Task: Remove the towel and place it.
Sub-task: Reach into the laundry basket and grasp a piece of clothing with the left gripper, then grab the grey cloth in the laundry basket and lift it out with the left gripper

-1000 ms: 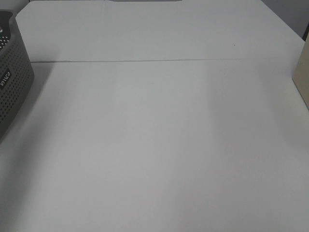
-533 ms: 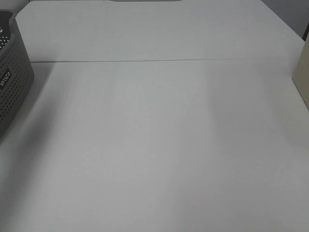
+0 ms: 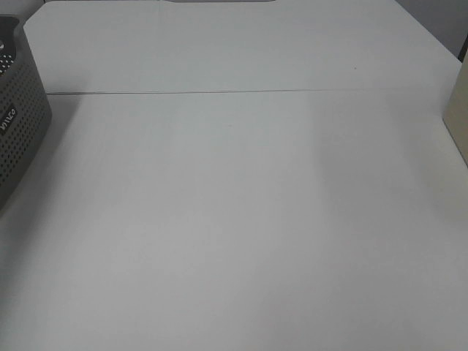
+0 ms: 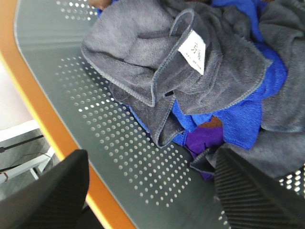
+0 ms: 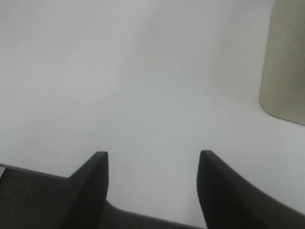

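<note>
The towel point(image 4: 138, 52), dark grey w/ a white tag, lies crumpled atop a blue cloth point(image 4: 238, 124) and a purple cloth point(image 4: 205, 140) inside the basket point(image 4: 119, 143). Expect it soft, light and floppy; it may drag the others along. Pinch a raised fold by the hemmed edge near the tag. Left gripper point(image 4: 150, 155) hangs above it, spread wide, empty. Right gripper point(image 5: 153, 155) is likewise spread & empty over the white surface point(image 3: 241, 219), which has ample room; beige container point(image 5: 286, 62) at its edge.
</note>
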